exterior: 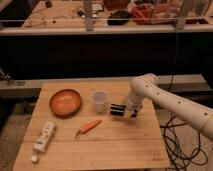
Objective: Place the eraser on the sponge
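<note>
The dark gripper (123,110) on our white robot arm (165,97) hangs low over the light wooden tabletop (110,147), just right of the translucent white plastic cup (99,100), and it's clenched, though we honestly can't tell if it's grasping anything. Left of the cup sits a round orange-brown bowl (65,102), in front of it an orange carrot (90,126); the eraser we can't make out.

The gripper (124,111) hangs near the table's (125,150) right edge, a cup (100,100) just beside it. The front right corner lies open; bowl (65,102), carrot (90,126) and tube (44,137) occupy the left.
</note>
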